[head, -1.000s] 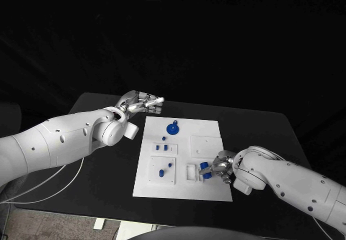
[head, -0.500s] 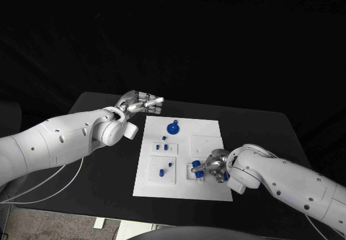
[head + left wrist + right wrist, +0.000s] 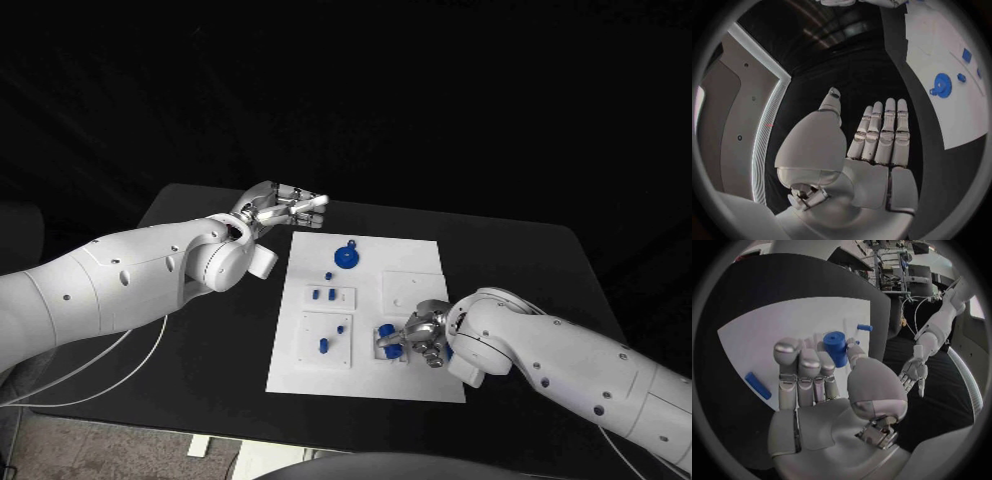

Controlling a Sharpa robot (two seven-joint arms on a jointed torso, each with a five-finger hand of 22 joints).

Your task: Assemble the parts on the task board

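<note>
- I see one white board (image 3: 411, 262) in the middle of the head view, flat on the black bench (image 3: 534, 260).
- My right robot hand (image 3: 418, 338) sits over the lower right part of the board, in the lower middle of the frame.
- In the right wrist view that right robot hand (image 3: 826, 385) pinches one blue cylinder (image 3: 836, 347) between thumb and fingertips, with the white board behind it.
- In the head view I make out a blue piece (image 3: 387, 333) at the fingers of that hand, next to a small raised white block on the board; I cannot tell whether it touches the board.
- My left robot hand (image 3: 284, 208) is in the upper left of the frame, just off the board's upper left corner, over the bench.
- In the left wrist view the left robot hand (image 3: 876, 145) holds nothing, its fingers straight and side by side, the thumb standing apart.
- One blue gear (image 3: 346, 259) lies near the top of the board, and one small blue piece (image 3: 329, 275) lies just below and left of it.
- Two small blue pegs (image 3: 326, 295) stand side by side in a white block at the left middle of the board.
- Two more blue bits (image 3: 330, 340) sit on the square plate at the lower left of the board.
- The right wrist view also shows one flat blue bar (image 3: 757, 385) lying on the board beside my fingers, and one small blue pin (image 3: 864, 328) at the board's edge.
</note>
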